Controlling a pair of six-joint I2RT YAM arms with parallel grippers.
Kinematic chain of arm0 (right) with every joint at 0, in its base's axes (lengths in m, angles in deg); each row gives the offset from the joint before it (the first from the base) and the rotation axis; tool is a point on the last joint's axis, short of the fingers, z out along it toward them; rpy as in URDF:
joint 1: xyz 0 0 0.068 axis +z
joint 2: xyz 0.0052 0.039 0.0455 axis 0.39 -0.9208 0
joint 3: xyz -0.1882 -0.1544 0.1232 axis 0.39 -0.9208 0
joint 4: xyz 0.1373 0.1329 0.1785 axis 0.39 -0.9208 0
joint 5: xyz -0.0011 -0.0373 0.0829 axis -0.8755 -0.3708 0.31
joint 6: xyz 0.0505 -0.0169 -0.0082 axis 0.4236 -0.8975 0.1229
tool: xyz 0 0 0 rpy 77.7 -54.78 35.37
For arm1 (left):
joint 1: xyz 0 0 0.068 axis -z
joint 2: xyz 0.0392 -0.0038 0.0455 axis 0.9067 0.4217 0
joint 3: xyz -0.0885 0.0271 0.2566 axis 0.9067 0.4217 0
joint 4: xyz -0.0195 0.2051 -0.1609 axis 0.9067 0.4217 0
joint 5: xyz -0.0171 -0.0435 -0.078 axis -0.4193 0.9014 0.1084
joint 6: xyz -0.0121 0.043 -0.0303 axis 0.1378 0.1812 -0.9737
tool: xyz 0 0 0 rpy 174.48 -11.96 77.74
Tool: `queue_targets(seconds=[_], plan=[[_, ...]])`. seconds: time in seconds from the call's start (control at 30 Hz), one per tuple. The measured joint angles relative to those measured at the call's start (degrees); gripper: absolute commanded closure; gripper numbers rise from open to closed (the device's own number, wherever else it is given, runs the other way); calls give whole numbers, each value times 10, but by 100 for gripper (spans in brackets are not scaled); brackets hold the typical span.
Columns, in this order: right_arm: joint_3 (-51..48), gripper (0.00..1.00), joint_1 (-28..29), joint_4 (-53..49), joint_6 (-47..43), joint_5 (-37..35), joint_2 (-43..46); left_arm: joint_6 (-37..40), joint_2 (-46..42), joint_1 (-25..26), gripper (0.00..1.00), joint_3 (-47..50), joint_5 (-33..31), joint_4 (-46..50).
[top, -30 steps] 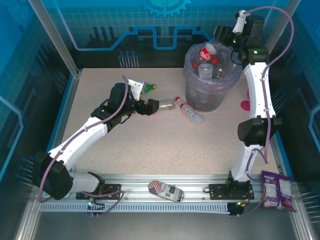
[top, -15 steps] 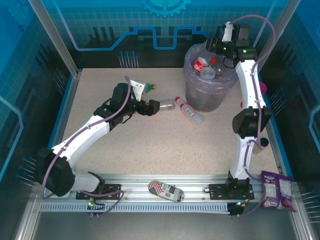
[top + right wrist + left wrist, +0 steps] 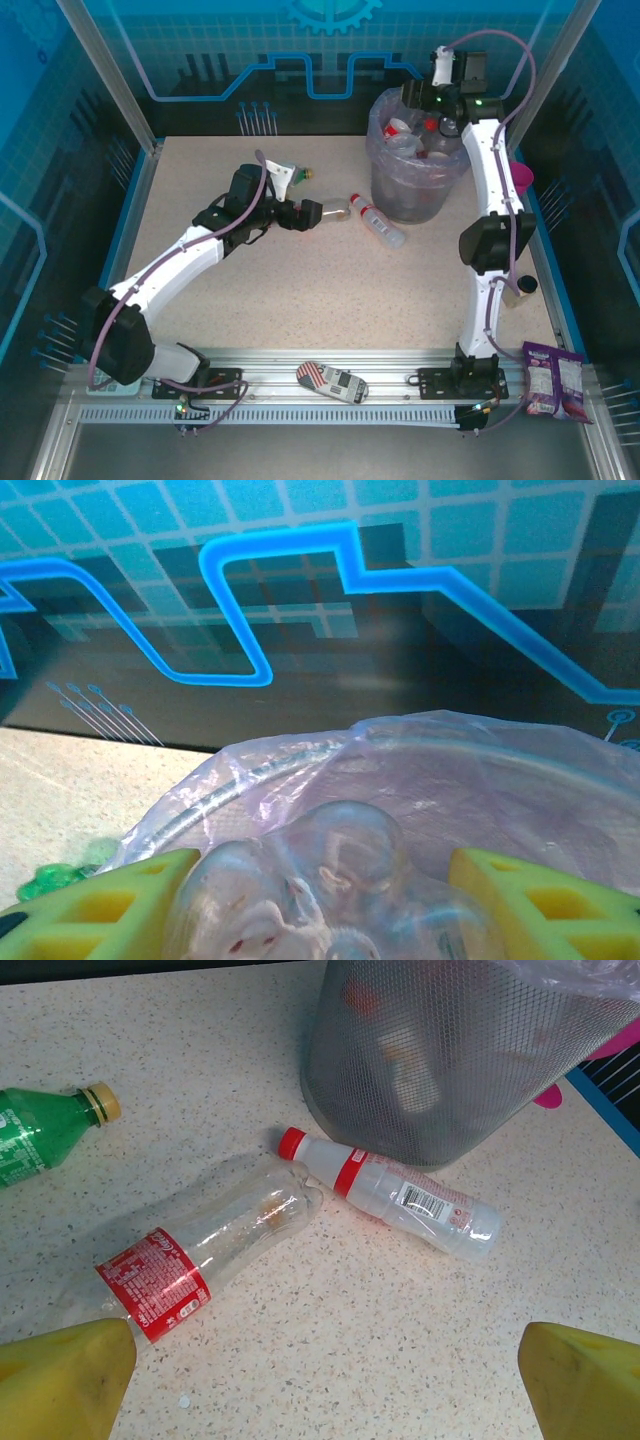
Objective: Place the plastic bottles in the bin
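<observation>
On the near rail: one flag-patterned pouch [image 3: 332, 381]; purple snack packets [image 3: 553, 381] at the right corner.

Mid-table: left gripper [image 3: 320, 1390] spread wide, nothing between its fingers, well above the speckled table [image 3: 300, 290].

Three bottles lie on their sides just beyond it:
- labelled bottle [image 3: 190, 1250]: clear, dented, red label, nearest the fingers.
- capped bottle [image 3: 400, 1195]: clear, red cap and band, barcode patch, just beside the bin's foot. Its cap is next to the labelled bottle's end.
- green bottle [image 3: 40, 1130]: yellow cap, off to the left.

One bin [image 3: 450, 1050]: grey mesh, lilac liner. There are bottles inside, but I cannot count them.

Above the bin: right gripper [image 3: 320, 900] pinching a fourth, clear held bottle [image 3: 330, 860].
</observation>
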Motion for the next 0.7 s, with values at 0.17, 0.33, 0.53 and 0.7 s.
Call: queue_targets(seconds=[0.17, 0.33, 0.53, 0.7], plan=[[3, 49, 16, -21, -26, -16, -5, 0, 5, 0, 1, 0, 5, 1], [-2, 47, -2, -42, -12, 4, -17, 0, 5, 0, 1, 0, 7, 2], [-6, 43, -14, -46, 4, 26, -19, 0, 5, 0, 1, 0, 7, 2], [-5, 42, -20, -52, 15, 34, -19, 0, 8, 0, 1, 0, 8, 2]])
